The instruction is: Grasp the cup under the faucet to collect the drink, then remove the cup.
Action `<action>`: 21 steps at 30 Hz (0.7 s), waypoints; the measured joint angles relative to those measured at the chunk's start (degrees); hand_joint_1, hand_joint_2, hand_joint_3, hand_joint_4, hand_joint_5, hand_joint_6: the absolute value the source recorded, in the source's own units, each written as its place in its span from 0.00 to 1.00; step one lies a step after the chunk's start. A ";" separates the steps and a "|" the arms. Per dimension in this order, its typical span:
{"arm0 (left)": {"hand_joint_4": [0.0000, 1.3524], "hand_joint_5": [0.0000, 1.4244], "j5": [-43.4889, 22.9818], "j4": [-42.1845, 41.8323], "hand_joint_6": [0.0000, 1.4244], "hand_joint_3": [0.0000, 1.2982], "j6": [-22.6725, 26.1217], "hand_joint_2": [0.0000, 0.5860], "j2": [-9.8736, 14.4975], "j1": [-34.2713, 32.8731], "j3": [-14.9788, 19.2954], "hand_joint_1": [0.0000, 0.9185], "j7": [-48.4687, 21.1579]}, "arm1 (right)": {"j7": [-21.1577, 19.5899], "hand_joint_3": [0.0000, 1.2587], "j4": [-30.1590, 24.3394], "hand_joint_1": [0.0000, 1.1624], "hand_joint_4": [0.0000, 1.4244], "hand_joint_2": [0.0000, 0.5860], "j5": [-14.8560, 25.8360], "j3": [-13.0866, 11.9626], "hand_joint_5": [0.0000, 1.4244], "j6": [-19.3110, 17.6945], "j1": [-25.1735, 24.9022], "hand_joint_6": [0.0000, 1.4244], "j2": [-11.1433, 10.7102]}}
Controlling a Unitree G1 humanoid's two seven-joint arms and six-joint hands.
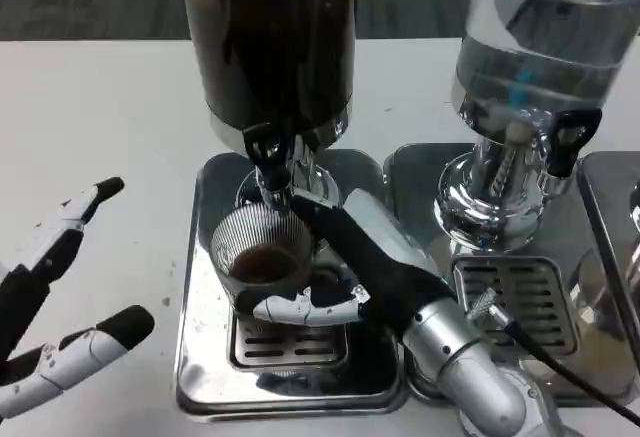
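I am grasping the cup (pixel 262 257) under the faucet (pixel 268 162) of the dark drink dispenser (pixel 270 37) with my right hand (pixel 335 282). The fingers are wrapping around the cup's near side and the hand is reaching in from the right, and the grip is still closing on it. The cup is sitting just above the drip tray (pixel 200 357), directly below the spout, and I am seeing brown liquid inside it already, roughly partway up. So the grasp is not yet done and, by my reading, the filling is under way or close to finished; I cannot tell whether drink is flowing at this instant. What I am leaving for later is drawing the cup out from under the faucet and clear of the tray. My left hand (pixel 55 297) is waiting over the white table (pixel 110 117) at the left, fingers spread apart and holding nothing. A second, clear dispenser (pixel 540 57) is standing to the right, untouched.
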 measured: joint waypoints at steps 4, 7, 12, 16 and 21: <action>0.00 0.00 -0.20 0.11 0.00 0.04 0.00 0.14 0.14 -0.03 0.00 0.00 -0.02 | -0.89 0.24 -0.01 0.70 0.20 0.31 -0.52 0.00 0.26 0.00 0.07 0.28 0.22; 0.00 0.00 -0.27 0.25 0.00 0.04 -0.01 0.14 0.45 -0.09 0.00 0.00 -0.03 | -1.62 0.25 -0.02 0.70 0.21 0.31 -0.83 0.12 0.27 -0.01 0.15 0.29 0.32; 0.00 0.00 -0.29 0.54 0.00 0.04 -0.01 0.13 0.80 -0.20 -0.03 0.00 -0.03 | -2.65 0.27 -0.20 0.70 0.24 0.31 -1.38 0.29 0.29 -0.06 0.56 0.31 0.32; 0.00 0.00 -0.30 0.69 0.00 0.04 -0.04 0.13 0.86 -0.39 -0.06 0.00 -0.03 | -3.65 0.28 -0.26 0.70 0.26 0.31 -1.72 0.35 0.31 -0.18 0.80 0.32 0.31; 0.00 0.00 -0.30 1.03 0.00 0.04 -0.17 0.12 0.87 -0.51 -0.08 0.00 -0.03 | -4.33 0.29 -0.16 0.71 0.27 0.33 -2.12 0.42 0.32 -0.35 0.82 0.34 0.30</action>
